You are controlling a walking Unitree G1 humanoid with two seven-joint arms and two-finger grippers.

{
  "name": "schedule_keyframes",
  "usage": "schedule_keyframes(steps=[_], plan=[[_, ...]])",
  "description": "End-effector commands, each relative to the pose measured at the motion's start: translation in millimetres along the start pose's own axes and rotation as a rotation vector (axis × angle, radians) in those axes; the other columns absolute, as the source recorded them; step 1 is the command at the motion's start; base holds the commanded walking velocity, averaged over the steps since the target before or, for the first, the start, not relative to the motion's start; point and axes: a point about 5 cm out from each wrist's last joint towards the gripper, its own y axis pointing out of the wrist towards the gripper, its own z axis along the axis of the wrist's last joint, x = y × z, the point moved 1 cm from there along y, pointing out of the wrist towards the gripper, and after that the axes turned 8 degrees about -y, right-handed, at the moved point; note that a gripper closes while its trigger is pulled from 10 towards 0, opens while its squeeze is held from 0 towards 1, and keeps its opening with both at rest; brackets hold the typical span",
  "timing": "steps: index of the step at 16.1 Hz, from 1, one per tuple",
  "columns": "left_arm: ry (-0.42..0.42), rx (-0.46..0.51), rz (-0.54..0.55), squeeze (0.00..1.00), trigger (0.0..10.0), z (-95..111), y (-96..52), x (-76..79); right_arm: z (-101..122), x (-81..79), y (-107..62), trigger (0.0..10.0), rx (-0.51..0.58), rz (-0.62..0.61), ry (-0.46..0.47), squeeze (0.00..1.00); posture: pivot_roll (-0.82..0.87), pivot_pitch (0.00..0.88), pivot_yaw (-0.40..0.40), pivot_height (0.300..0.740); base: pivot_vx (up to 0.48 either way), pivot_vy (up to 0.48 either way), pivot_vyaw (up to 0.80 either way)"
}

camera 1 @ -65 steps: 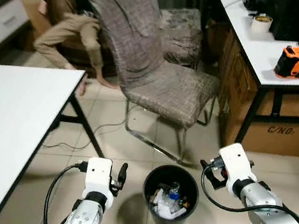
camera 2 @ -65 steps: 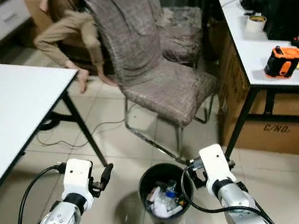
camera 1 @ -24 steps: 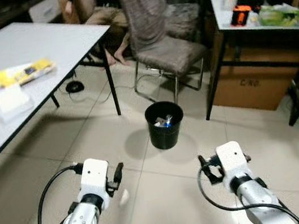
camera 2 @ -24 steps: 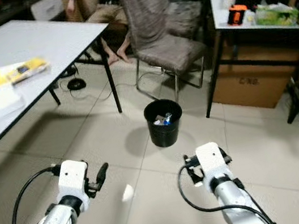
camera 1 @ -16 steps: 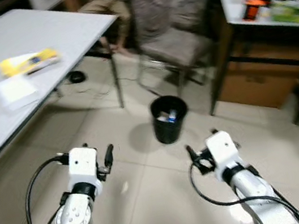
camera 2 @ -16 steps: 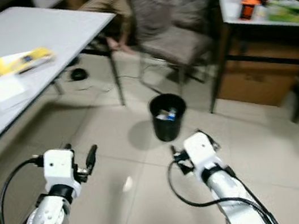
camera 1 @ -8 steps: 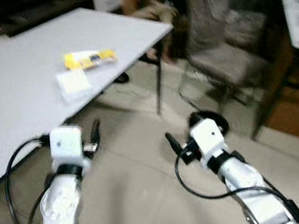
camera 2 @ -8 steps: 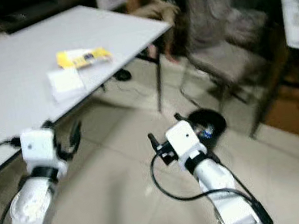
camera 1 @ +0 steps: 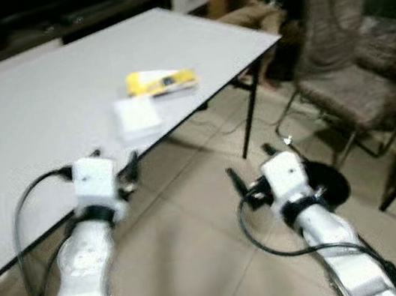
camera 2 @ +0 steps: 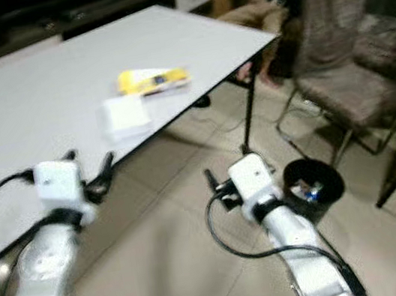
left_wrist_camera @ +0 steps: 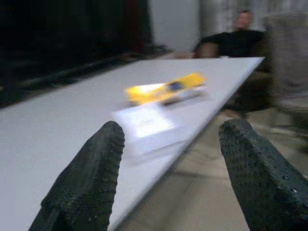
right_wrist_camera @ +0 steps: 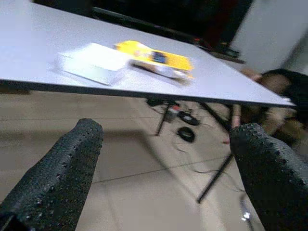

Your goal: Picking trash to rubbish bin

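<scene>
On the white table (camera 1: 18,117): a yellow wrapper (camera 2: 152,80) lies beside a white packet (camera 2: 126,117), near the edge; any print is too blurred to read.
View change: the camera has swung left since a second ago, so the table now takes up about a quarter of the picture, on the left.
Rubbish bin (camera 2: 313,188): now on the floor behind the right arm, beside a grey chair (camera 1: 346,55), trash inside.
Left gripper (left_wrist_camera: 168,180): fingers spread apart, empty, facing the table.
Right gripper (right_wrist_camera: 168,175): fingers wide apart, empty.
Person (camera 1: 264,0): seated beyond the table.

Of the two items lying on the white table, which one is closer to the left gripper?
The flat white packet, lying beside the table edge. The yellow wrapper sits further along the table from the left gripper.
</scene>
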Motion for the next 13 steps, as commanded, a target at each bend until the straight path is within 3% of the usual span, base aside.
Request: schedule_keyframes(steps=[1,9,13], plan=[[0.019,-0.028,0.002,0.0,10.0,-3.5,0.8,-4.8,3.2,2.1,1.7,10.0,0.013,-0.017,0.012,0.0,0.0,0.0,-0.038,0.74,0.36,0.0,0.0],[0.006,-0.06,0.062,0.0,10.0,-6.9,3.5,-16.4,0.8,0.2,1.3,10.0,0.005,-0.013,0.028,0.0,0.01,0.0,-0.044,0.74,0.36,0.0,0.0],[0.004,-0.065,0.067,0.0,10.0,-7.1,4.0,-17.4,1.1,-3.6,2.2,10.0,0.007,0.021,-0.007,0.0,0.01,0.0,-0.043,0.74,0.359,0.0,0.0]])
